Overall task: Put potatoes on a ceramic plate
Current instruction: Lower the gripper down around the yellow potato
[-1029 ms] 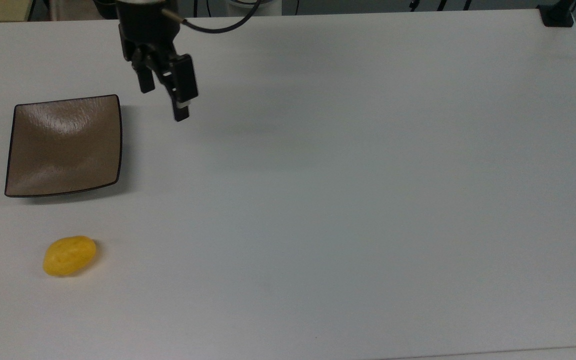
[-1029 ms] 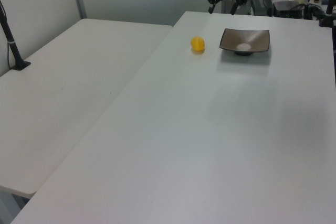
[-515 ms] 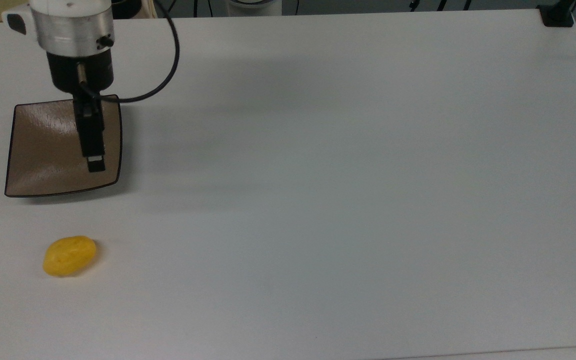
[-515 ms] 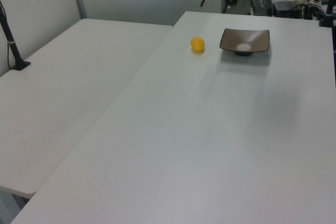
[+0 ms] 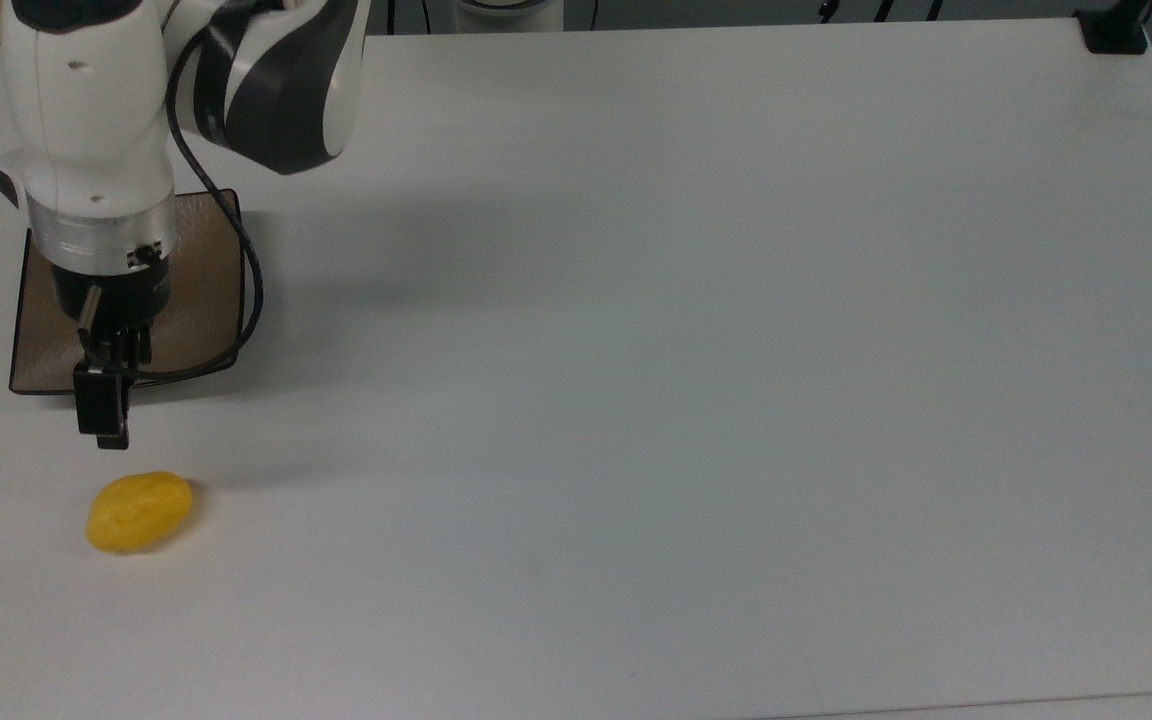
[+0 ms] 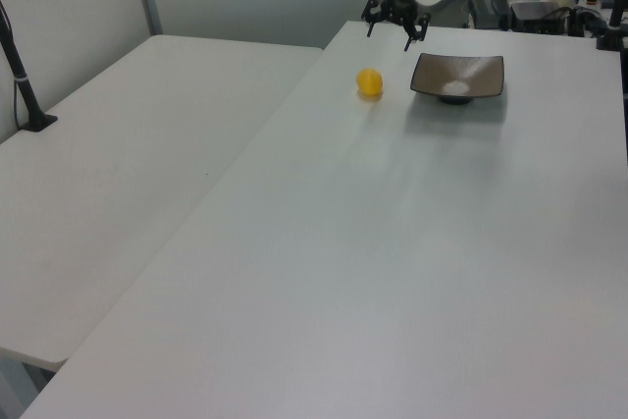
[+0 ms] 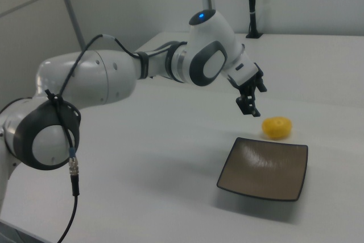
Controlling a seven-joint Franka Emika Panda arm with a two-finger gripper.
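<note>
top view first: the white arm (image 5: 86,130) reaches in from the top view's upper left and covers much of the ceramic plate (image 5: 201,290), a square glossy brown dish with a thin dark rim sitting on the white table (image 5: 686,350). the end effector (image 5: 106,415) points down past the plate's lower edge, over bare table between plate and potatoes (image 5: 139,512). the potatoes, one yellow oval lump, lie on the table below the plate in the top view, apart from it and not touched by anything. a black cable (image 5: 241,270) loops from the wrist across the plate's right side. from this angle the fingers overlap, so their spread is not readable.

left view: the end effector (image 6: 392,26) hangs above the far part of the table (image 6: 392,242), up and a little right of the potatoes (image 6: 369,82) in the left view, and left of the plate (image 6: 457,77). its two dark fingers stand spread apart with a clear gap and nothing between them. the potatoes sit just left of the plate, not touching it.

right view: the arm (image 7: 142,72) stretches from the right view's left toward the end effector (image 7: 248,103), which hovers above the table (image 7: 159,163), left of the potatoes (image 7: 277,127) and beyond the plate's (image 7: 264,169) far edge. the potatoes rest just behind the plate's far rim.
</note>
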